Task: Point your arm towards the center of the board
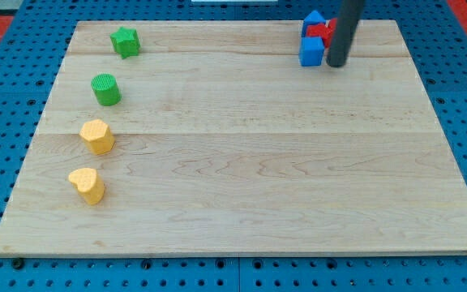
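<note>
My tip rests at the view's top right.

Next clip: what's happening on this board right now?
A dark rod arm has my tip at the view's top right, right beside a cluster of a blue cube, a red block and another blue block. It is far from the wooden board centre. Two green blocks and two yellow blocks line the left side.

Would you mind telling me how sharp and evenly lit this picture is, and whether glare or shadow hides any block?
Camera view: sharp and evenly lit across the board; mild sheen along its left edge; short soft shadows under the blocks; no glare hides anything, though the rod covers part of the red block, my tip beside the blue cube.
</note>
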You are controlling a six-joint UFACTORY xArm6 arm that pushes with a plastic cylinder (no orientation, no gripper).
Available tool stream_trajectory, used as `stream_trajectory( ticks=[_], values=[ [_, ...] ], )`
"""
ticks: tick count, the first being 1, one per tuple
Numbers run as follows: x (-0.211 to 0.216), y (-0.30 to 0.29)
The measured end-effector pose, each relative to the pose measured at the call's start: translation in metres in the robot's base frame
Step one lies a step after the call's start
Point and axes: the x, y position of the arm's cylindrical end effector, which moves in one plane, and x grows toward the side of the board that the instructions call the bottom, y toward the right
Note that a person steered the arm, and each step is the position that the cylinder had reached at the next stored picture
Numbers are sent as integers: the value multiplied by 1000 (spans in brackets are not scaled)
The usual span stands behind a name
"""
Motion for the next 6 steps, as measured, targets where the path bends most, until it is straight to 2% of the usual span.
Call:
stream_trajectory(
  ticks=[1,3,4,6],
  values=[
    [18,-18],
    [105,-2],
    [136,-15],
    [163,-18]
  ],
)
